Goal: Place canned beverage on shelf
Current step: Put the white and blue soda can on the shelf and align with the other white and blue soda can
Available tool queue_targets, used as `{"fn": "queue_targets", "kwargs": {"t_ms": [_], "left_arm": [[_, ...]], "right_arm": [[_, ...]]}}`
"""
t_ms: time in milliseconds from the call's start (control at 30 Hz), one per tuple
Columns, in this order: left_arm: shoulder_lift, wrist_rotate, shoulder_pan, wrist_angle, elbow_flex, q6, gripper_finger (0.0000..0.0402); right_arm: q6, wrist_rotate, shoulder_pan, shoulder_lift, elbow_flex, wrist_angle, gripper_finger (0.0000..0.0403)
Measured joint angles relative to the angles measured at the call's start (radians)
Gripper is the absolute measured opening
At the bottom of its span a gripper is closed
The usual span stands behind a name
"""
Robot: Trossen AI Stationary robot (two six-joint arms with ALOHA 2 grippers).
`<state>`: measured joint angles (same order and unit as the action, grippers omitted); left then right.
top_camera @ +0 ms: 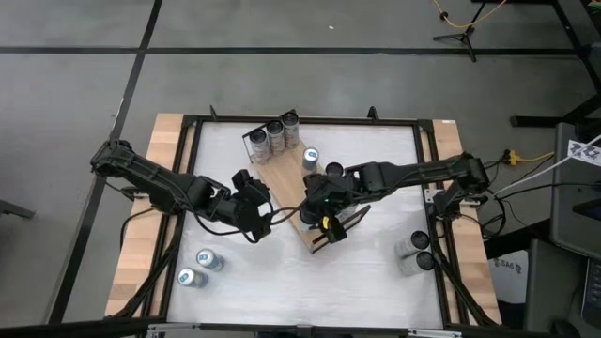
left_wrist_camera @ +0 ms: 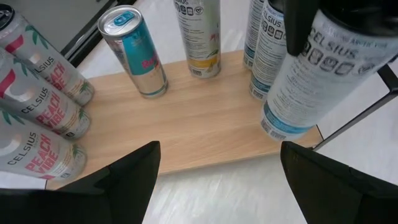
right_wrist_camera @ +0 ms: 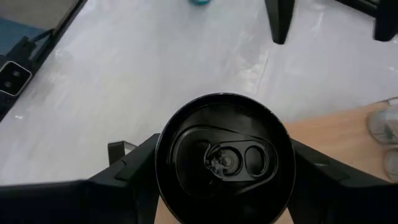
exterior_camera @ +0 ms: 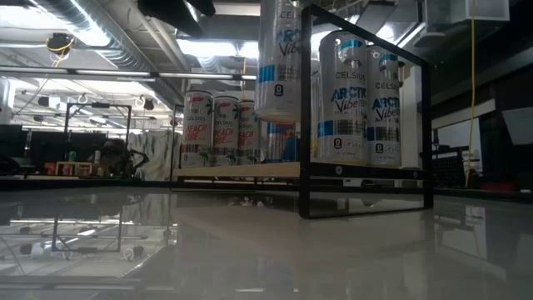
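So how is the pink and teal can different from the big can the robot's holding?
The pink and teal can stands on the shelf by itself; the Arctic Vibe can is between the right gripper's fingers. The first has a silver top and pink lettering; the held one has a black top and blue trim. Both are drink cans, but the held one is bigger.

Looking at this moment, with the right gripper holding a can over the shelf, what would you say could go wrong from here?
1. The right gripper grips a black-topped can near the shelf edge; set down there, it might tip off.
2. Its neighbours, the Arctic Vibe cans, stand close and could be knocked on the way down.
3. The left gripper hovers open at the shelf's edge, so the arms could collide.
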<state>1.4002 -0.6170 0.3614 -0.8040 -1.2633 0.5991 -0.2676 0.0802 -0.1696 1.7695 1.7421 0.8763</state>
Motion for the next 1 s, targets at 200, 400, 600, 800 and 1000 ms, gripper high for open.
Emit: {"fn": "queue_targets", "kwargs": {"t_ms": [200, 400, 600, 800, 1000], "left_arm": [[0.0, 0.0, 0.0, 0.0, 0.0, 0.0, 0.0325], [0.007, 0.0, 0.0, 0.011, 0.0, 0.001, 0.0325], [0.062, -0.006, -0.002, 0.029, 0.0, 0.002, 0.0325], [0.143, -0.049, -0.002, 0.116, 0.0, -0.006, 0.0325], [0.197, -0.08, -0.002, 0.188, 0.0, -0.006, 0.0325]], "right_arm": [[0.001, 0.018, 0.0, 0.0, -0.038, -0.009, 0.025], [-0.002, 0.016, 0.0, 0.0, -0.072, -0.013, 0.025], [-0.003, 0.016, 0.0, 0.0, -0.086, -0.032, 0.025], [-0.007, 0.016, 0.0, 0.0, -0.086, -0.033, 0.025], [-0.008, 0.017, 0.0, 0.0, -0.086, -0.026, 0.025]]}}
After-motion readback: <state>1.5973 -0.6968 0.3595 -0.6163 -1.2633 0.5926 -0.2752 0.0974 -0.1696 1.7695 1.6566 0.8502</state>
